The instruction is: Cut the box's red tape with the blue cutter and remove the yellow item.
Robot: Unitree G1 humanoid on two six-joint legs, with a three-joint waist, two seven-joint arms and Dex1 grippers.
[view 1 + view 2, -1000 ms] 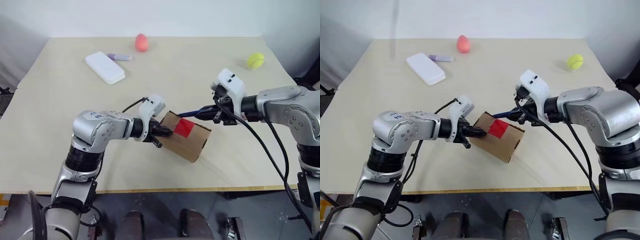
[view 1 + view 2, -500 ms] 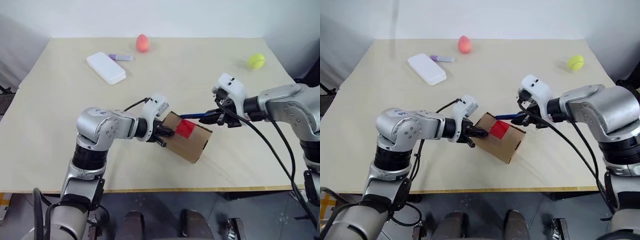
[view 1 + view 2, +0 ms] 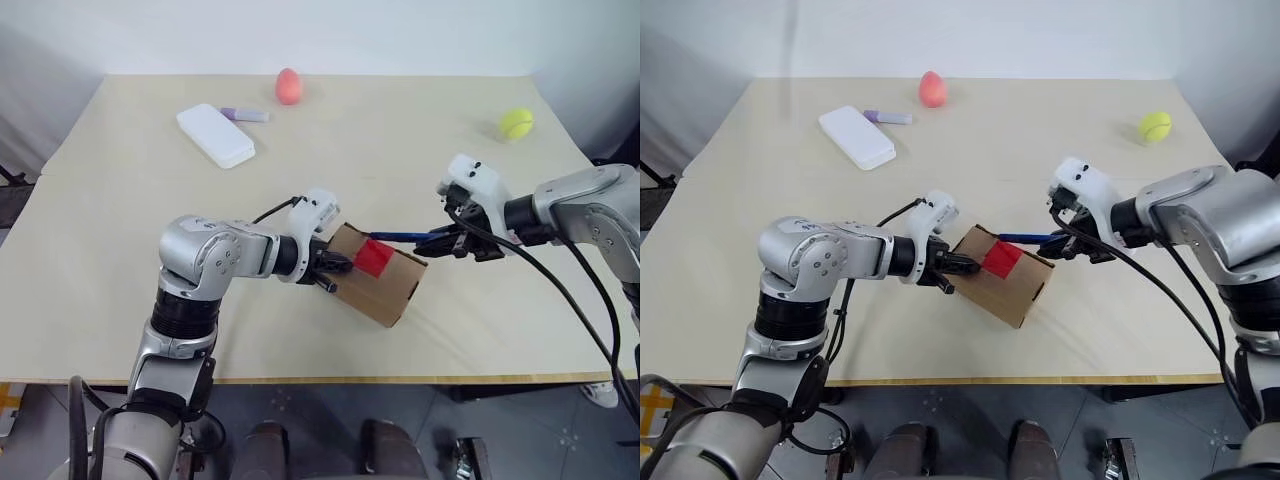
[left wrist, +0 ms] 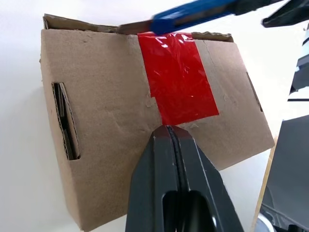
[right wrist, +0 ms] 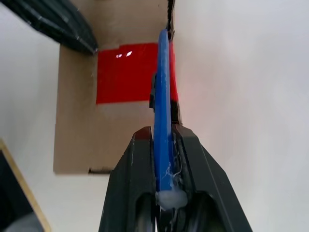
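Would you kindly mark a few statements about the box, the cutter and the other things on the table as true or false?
1. The right end effector holds the blue cutter. True.
2. The red tape has been peeled off the box. False: it lies across the box's top.
3. The left end effector is shut, its tips at the box beside the tape. True.
4. The tennis ball sits on top of the box. False: it lies at the table's far right, apart from the box.
5. The white case lies beside the purple marker. True.
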